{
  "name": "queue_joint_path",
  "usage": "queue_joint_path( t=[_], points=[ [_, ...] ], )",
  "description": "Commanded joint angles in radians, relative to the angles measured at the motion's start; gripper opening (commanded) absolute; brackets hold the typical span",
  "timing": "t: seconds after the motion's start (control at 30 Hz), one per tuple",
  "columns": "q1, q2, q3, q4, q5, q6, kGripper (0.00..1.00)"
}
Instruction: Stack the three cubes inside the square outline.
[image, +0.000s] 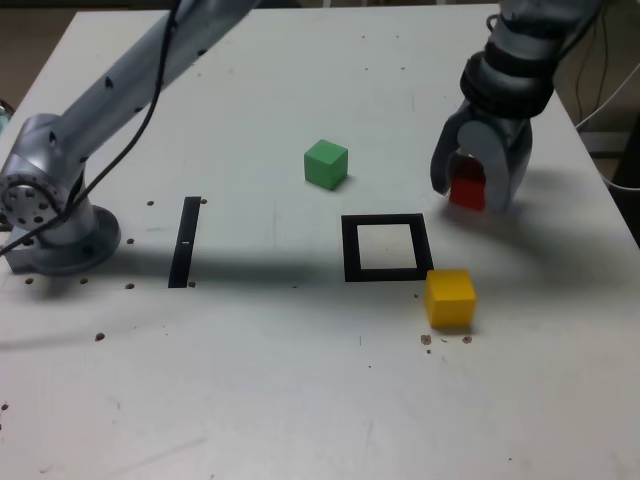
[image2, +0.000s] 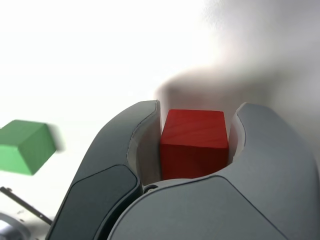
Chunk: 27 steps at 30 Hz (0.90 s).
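Your tool (image2: 195, 142) pinches the red cube (image2: 194, 144) between its two jaws, beyond the square outline (image: 387, 247) toward the exterior view's right. The yellow cube (image: 450, 299) sits just beside the outline's near corner; the green cube (image: 326, 164) lies apart.

Kind of place: a robotics lab or test area, as we read it
Arm: we see a jointed metallic robot arm (image: 130, 100), its round base (image: 65, 235) at the left of the exterior view
Bench: a broad, pale bench (image: 230, 390) with small dark holes and marks, most at the lower left
Markings: a black square outline (image: 387, 276) near the centre, a black strip (image: 185, 243) left of it
Cabling: we find thin loose cables (image: 622, 187) at the right edge
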Motion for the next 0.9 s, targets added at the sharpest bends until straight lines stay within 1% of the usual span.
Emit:
queue_joint_path(
  t=[0.0, 0.23, 0.37, 0.63, 0.77, 0.87],
  points=[
    [-0.005, -0.056, 0.055, 0.008, 0.001, -0.049, 0.48],
    [-0.03, -0.19, 0.252, -0.011, -0.005, -0.211, 0.48],
    [-0.054, -0.261, 0.354, -0.04, -0.022, -0.278, 0.48],
    [-0.1, -0.367, 0.531, -0.125, -0.07, -0.401, 0.48],
    [-0.111, -0.401, 0.627, -0.195, -0.115, -0.475, 0.48],
    [-0.113, -0.414, 0.676, -0.232, -0.138, -0.514, 0.48]
  ],
)
